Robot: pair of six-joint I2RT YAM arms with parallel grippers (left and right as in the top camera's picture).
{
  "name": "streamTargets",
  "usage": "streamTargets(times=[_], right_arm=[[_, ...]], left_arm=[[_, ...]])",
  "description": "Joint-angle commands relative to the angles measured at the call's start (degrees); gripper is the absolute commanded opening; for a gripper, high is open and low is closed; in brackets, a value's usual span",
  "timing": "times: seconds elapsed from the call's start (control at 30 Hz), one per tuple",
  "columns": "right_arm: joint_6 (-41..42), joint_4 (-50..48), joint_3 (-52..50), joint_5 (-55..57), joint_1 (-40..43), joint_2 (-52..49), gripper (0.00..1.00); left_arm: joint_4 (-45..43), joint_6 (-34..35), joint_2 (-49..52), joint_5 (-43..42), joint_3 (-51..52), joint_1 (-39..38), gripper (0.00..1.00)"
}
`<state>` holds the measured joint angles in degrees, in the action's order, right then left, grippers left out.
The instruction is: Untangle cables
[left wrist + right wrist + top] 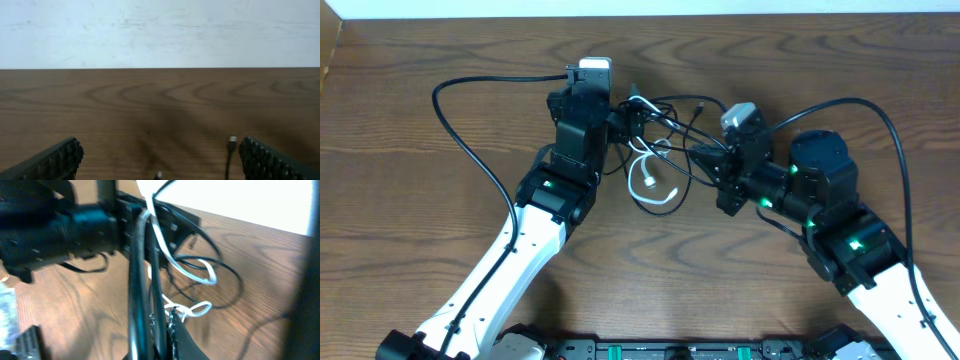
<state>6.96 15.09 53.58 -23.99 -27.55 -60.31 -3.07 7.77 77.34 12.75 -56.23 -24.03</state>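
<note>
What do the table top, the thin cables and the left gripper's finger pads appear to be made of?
Table: wood or wood-look laminate, brown with visible grain, matt. Cables: probably plastic-sheathed, smooth, white and black; they bend in loose loops. Pads of the left gripper: dark, ridged, likely rubber or soft plastic.

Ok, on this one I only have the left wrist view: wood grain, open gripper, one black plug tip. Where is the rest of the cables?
Observer: The cables sit bundled between the left gripper and the right gripper.
Operator: Is anything holding them?
Observer: Yes, the right gripper is shut on black strands that stretch toward the left gripper.
Operator: Any white cord?
Observer: One white cable loops on the table, on the robot's side of the bundle.
</note>
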Motion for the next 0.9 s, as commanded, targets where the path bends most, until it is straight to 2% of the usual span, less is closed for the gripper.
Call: streamTargets(times=[0.0, 0.27, 0.4, 0.5, 0.57, 0.63, 0.67, 0.87], right_arm=[[-0.9, 2.2, 0.6, 8.0, 3.6, 5.2, 0.01], [-0.9, 8.5, 0.6, 17.7, 10.7, 10.1, 0.01], [-1.5, 10.5, 0.6, 18.5, 14.5, 12.0, 0.01], [-1.5, 11.6, 0.6, 17.1, 16.3, 12.0, 0.01], [-1.5, 11.9, 0.6, 15.3, 16.5, 11.9, 0.01], [-1.5, 11.9, 0.6, 14.1, 16.5, 11.4, 0.01], [-1.5, 11.9, 0.6, 13.9, 16.5, 11.2, 0.01], [-1.5, 11.8, 0.6, 11.3, 16.5, 9.2, 0.03]], left_arm=[[0.9, -0.6, 0.5, 9.4, 0.4, 5.4, 1.00], [2.2, -0.6, 0.5, 9.4, 0.4, 7.0, 1.00], [3.1, -0.6, 0.5, 9.4, 0.4, 7.4, 0.99], [3.0, -0.6, 0.5, 9.1, 0.4, 7.3, 0.73], [3.0, -0.6, 0.5, 7.0, 0.4, 7.3, 0.36], [3.0, -0.6, 0.5, 4.0, 0.4, 7.3, 0.14], [3.0, -0.6, 0.5, 2.7, 0.4, 7.3, 0.08], [2.8, -0.6, 0.5, -6.3, 0.4, 7.3, 0.07]])
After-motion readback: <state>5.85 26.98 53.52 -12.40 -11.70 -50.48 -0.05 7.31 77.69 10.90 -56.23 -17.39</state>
